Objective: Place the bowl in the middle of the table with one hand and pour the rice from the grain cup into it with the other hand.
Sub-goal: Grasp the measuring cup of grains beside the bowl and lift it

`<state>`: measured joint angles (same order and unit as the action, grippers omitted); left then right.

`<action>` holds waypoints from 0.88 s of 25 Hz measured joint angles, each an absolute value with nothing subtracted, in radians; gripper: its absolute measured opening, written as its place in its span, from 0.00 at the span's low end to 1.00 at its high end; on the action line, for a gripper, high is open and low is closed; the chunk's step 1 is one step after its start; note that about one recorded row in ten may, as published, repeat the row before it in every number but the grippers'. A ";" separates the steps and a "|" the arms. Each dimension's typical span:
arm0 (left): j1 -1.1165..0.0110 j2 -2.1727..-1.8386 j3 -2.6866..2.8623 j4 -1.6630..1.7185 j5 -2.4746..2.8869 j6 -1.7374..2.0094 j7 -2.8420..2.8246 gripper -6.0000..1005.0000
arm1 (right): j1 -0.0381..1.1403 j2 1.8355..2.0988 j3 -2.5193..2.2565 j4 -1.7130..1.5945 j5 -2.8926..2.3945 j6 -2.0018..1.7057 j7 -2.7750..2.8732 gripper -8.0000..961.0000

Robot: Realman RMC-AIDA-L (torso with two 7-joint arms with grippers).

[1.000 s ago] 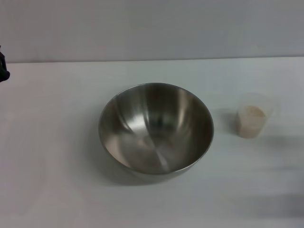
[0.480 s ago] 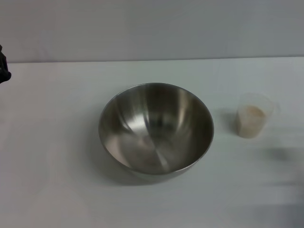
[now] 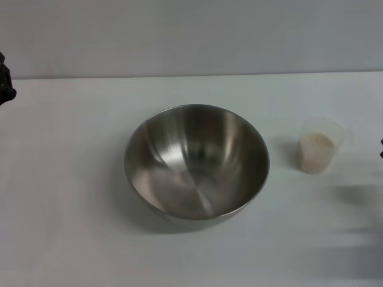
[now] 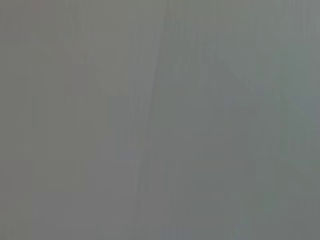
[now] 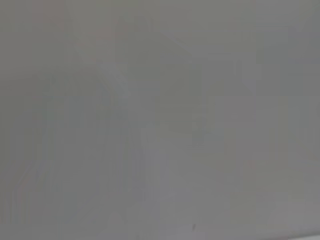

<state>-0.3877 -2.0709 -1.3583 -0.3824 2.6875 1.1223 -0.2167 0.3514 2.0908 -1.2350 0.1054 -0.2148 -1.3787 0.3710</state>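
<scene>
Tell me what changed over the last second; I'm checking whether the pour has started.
Little. A dark sliver, probably the right gripper, has just appeared at the head view's right edge, beyond the grain cup. The left gripper shifted only slightly at the left edge. The bowl, cup and rice stayed put; nothing is gripped.

Little of me shows: my left tool (image 3: 5, 79) is a small black, lumpy, matte shape cut off by the picture's edge. My right tool (image 3: 381, 148) is only a thin black sliver, too little to make out any form, cable or marking.
</scene>
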 joint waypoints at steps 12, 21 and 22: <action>-0.382 -2.071 -1.353 -0.387 2.688 1.127 -0.220 0.21 | 0.375 2.091 -1.235 0.097 -0.219 -1.291 0.371 0.85; -0.381 -2.071 -1.353 -0.387 2.688 1.131 -0.222 0.21 | 0.391 2.091 -1.235 0.085 -0.246 -1.250 0.371 0.85; -0.381 -2.071 -1.353 -0.387 2.687 1.132 -0.222 0.21 | 0.391 2.091 -1.235 0.085 -0.246 -1.250 0.371 0.85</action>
<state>-0.3812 -2.0709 -1.3529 -0.3865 2.6875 1.1316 -0.2217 0.3913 2.0908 -1.2348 0.0845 -0.2456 -1.2498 0.3713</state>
